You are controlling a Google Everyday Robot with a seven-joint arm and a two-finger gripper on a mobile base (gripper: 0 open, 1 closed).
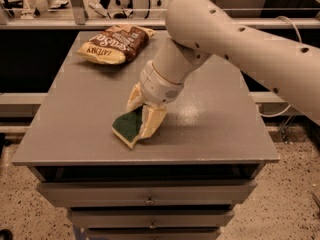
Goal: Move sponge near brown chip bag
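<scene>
One sponge (125, 126), one brown chip bag (114, 44), both on one surface (215, 119). One arm (240, 39), one claw (142, 114), down at the sponge near the front edge.
</scene>
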